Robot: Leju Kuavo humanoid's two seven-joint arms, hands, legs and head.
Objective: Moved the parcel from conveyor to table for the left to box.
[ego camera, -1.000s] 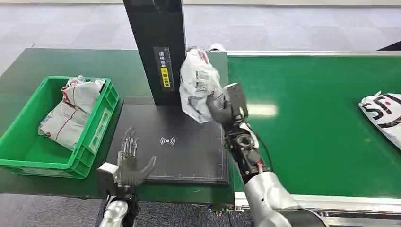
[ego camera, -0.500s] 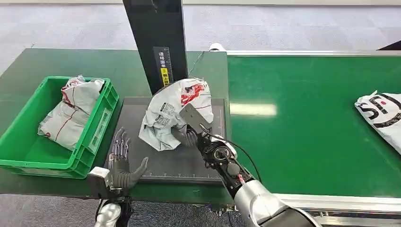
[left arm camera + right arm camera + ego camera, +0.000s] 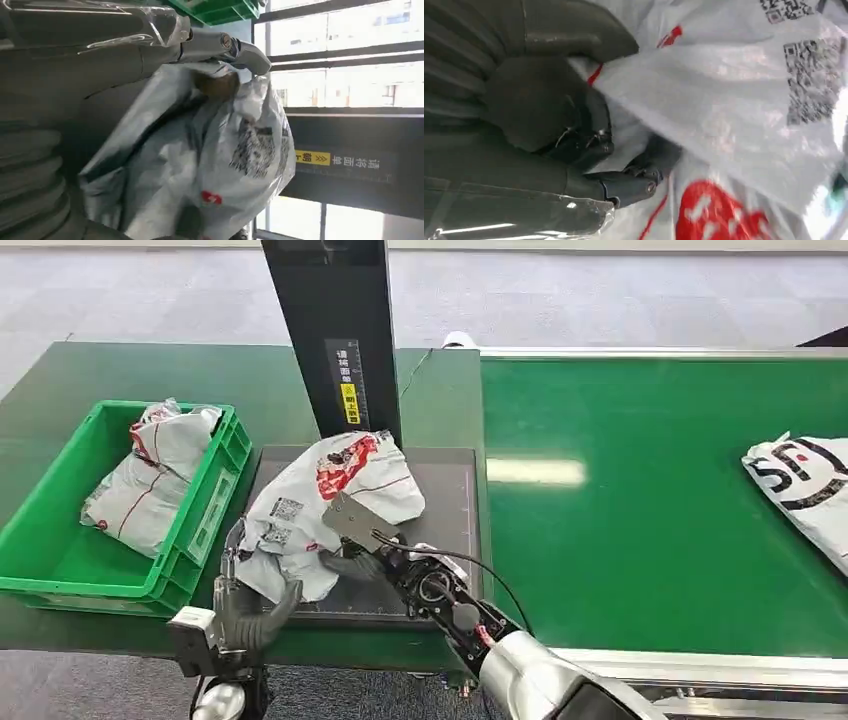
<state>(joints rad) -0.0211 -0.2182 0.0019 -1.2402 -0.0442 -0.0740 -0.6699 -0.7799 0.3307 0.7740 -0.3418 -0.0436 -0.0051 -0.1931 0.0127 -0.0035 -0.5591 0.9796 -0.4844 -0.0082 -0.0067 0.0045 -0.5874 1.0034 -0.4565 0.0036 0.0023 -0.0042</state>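
The parcel (image 3: 320, 490), a crumpled white-grey plastic bag with red print and QR labels, lies on the black scanning pad (image 3: 445, 500) toward its near left corner. My right hand (image 3: 362, 562) grips the parcel's near side, fingers dug into the plastic, as the right wrist view shows with the hand (image 3: 549, 115) on the parcel (image 3: 734, 100). My left hand (image 3: 248, 608) sits at the pad's near left edge, fingers spread, with the parcel's edge lying against it. In the left wrist view the parcel (image 3: 225, 165) lies right in front of the left hand (image 3: 125, 55).
A green bin (image 3: 40, 585) with two similar parcels (image 3: 150, 480) stands left of the pad. The scanner's black post (image 3: 335, 340) rises behind the pad. The green conveyor belt (image 3: 650, 510) runs to the right, with another parcel (image 3: 800, 485) at its far right edge.
My right hand has carried the parcel from beside the post down and left across the pad to my left hand. The left hand has drawn slightly nearer. The conveyor parcel has crept left.
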